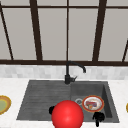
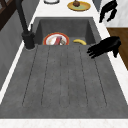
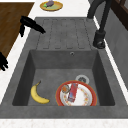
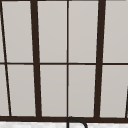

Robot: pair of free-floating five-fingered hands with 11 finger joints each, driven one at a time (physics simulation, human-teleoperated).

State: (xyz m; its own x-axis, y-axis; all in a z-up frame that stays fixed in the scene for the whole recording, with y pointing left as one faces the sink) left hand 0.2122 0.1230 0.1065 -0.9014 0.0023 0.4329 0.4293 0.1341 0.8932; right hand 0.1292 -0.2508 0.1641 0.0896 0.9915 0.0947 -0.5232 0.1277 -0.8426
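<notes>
Front view: one red-rimmed round plate (image 1: 93,103) in dark grey sink basin (image 1: 106,92); left hand (image 1: 51,109) behind big red ball (image 1: 67,115); right hand (image 1: 98,117) at front rim, fingers drooping, relaxed. Left side view: one yellow banana (image 2: 80,41) beside plate; left hand flat, fingers straight, empty, over drainboard edge.

Window (image 4: 52,32) with dark frame bars, perhaps the faucet's (image 4: 76,122) top below
</notes>
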